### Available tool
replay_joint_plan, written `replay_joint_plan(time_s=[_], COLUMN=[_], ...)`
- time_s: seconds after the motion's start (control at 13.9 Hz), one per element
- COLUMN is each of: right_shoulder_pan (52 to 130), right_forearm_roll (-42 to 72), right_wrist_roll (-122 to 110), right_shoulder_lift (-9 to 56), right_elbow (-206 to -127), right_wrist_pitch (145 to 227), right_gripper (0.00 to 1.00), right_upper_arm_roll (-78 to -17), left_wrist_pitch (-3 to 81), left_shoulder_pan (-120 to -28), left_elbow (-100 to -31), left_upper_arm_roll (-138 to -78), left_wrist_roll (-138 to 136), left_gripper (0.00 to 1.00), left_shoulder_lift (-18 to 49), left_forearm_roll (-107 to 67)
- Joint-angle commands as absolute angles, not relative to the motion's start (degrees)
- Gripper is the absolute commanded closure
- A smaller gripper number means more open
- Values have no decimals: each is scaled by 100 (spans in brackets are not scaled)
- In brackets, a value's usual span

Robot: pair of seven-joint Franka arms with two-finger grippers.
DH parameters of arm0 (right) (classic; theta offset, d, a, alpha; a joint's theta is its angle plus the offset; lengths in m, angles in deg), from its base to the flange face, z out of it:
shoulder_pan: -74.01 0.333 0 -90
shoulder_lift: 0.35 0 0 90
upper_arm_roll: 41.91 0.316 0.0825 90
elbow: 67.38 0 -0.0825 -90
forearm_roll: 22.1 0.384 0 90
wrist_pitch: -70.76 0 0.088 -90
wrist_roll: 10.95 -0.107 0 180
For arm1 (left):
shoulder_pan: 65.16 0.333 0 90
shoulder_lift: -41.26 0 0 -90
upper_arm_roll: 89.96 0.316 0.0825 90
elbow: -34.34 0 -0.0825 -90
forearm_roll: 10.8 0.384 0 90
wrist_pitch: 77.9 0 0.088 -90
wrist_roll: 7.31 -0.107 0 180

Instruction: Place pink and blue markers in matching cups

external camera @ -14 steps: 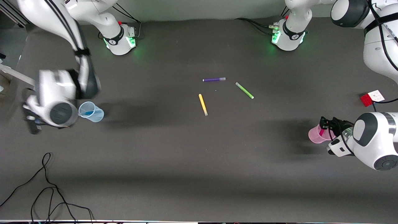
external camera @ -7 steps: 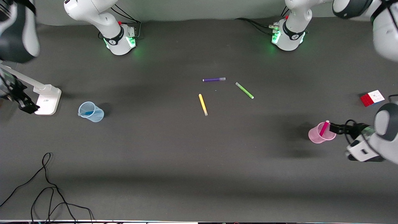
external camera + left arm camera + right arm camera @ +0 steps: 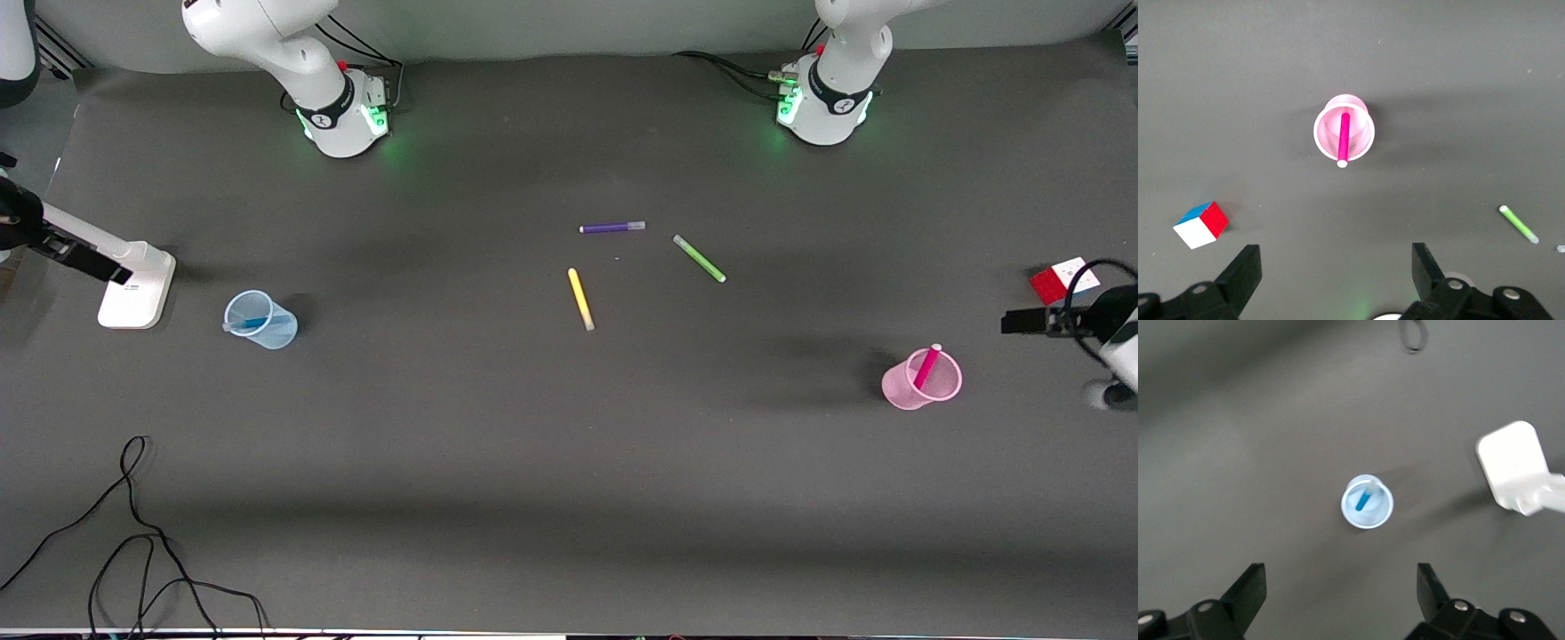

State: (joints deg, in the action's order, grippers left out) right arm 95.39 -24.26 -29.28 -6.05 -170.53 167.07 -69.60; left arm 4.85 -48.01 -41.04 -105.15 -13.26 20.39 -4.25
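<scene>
Both placements appear complete. The pink marker [image 3: 925, 366] stands tilted inside the pink cup [image 3: 907, 392], its pale end projecting just above the rim; the left wrist view confirms this, with the pink marker [image 3: 1344, 139] leaning across the mouth of the pink cup [image 3: 1362, 131]. The blue marker [image 3: 252, 323] lies inside the blue cup [image 3: 277, 335] toward the right arm's end of the worktop [image 3: 498, 462]; the right wrist view shows the blue marker's clear end reaching up to the rim of the blue cup [image 3: 1382, 515].

The left gripper [image 3: 1335, 273] hangs over the worktop near the pink cup, fingers spread wide and holding nothing. The right gripper [image 3: 1341, 590] hangs over the worktop near the blue cup, fingers likewise spread and empty.

The step in hand is judged to be retreat after release. No further grasp seems required; the next move calls only for clearing both arms without disturbing the cups.

Both cups are thin translucent plastic with tapering sides, light and probably easy to tip. The markers are slim, smooth cylinders. The worktop is a matte dark grey sheet. A yellow pen [image 3: 581, 300], a green pen [image 3: 699, 259] and a purple pen [image 3: 612, 228] lie flat near the worktop's centre, apart from one another. A colour-faced puzzle cube [image 3: 1058, 279] sits near the left arm's end.
</scene>
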Motion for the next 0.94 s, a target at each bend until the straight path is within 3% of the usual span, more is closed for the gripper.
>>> replay_joint_plan(time_s=[0.0, 0.22, 0.43, 0.65, 0.86], right_shoulder_pan=[8266, 7430, 6963, 6970, 7180], right_forearm_roll=[-1920, -1920, -1928, -1858, -1849], right_wrist_roll=[-1539, -666, -726, -805, -1559], right_shoulder_lift=[-693, -886, -1062, -1002, -721], right_elbow=[-17345, -17539, -17540, -17434, -17048], right_wrist_pitch=[16823, 16814, 16727, 16612, 16498], right_gripper=[0, 0, 0, 0, 0], right_upper_arm_roll=[-5847, -4767, -3903, -3822, -3796], left_wrist_pitch=[1374, 1657, 1649, 1605, 1561], left_shoulder_pan=[-4705, -4976, -6047, -6875, -6894], left_elbow=[-5746, -6119, -6041, -6014, -6014], left_upper_arm_roll=[-10499, -10290, -9341, -8637, -8653], left_wrist_roll=[-1461, -1461, -1434, -1355, -1355], left_gripper=[0, 0, 0, 0, 0], left_shoulder_lift=[3287, 3756, 3871, 3950, 3985], left_forearm_roll=[-658, -896, -1132, -1151, -1151])
